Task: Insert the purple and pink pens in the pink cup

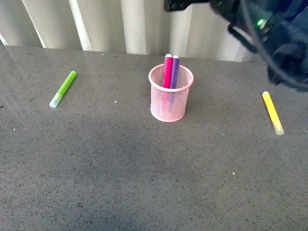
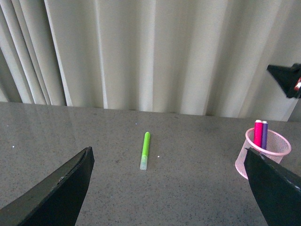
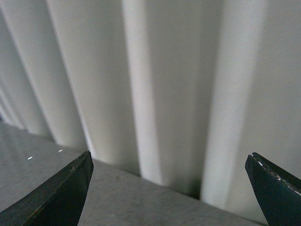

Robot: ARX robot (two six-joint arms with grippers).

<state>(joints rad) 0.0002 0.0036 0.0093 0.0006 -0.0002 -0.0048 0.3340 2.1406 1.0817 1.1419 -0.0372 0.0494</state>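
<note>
Near the centre of the frame, the pink cup point(image 1: 171, 93) stands on the bench point(image 1: 120, 168) holding the pink pen point(image 1: 167, 70) and purple pen point(image 1: 174, 71) upright, while both claws, left point(image 2: 169, 188) and right point(image 3: 169, 188), gape wide and empty.

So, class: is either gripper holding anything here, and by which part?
Nothing is held. The left gripper and right gripper are both open and empty; both pens stand in the pink cup.
</note>
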